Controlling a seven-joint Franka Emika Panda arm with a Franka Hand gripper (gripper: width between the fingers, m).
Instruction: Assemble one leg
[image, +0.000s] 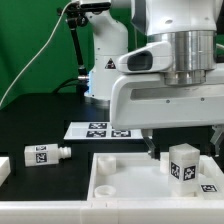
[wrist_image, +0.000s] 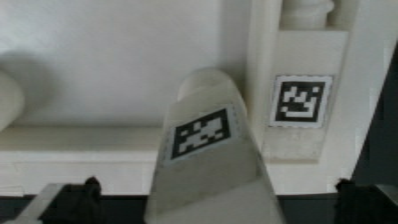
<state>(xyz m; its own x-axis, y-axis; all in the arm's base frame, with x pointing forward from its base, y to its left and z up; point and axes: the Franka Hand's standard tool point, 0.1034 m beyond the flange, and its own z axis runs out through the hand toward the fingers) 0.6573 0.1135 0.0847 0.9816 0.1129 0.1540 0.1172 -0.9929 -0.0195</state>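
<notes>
One white leg (image: 183, 163) with a square tag stands upright on the big white panel (image: 125, 185). My gripper (image: 183, 147) hangs over it, open, with one finger (image: 150, 146) on each side and a gap to the leg on both. In the wrist view the same leg (wrist_image: 210, 140) sits between the two dark fingertips (wrist_image: 79, 200), and the gripper (wrist_image: 214, 198) does not touch it. A second leg (image: 45, 154) lies on its side on the black table at the exterior view's left.
The marker board (image: 98, 129) lies on the table behind the panel. A white part (image: 4, 168) sits at the far left edge. Another tagged white piece (wrist_image: 299, 100) lies beside the leg in the wrist view. A white stand (image: 105, 70) rises at the back.
</notes>
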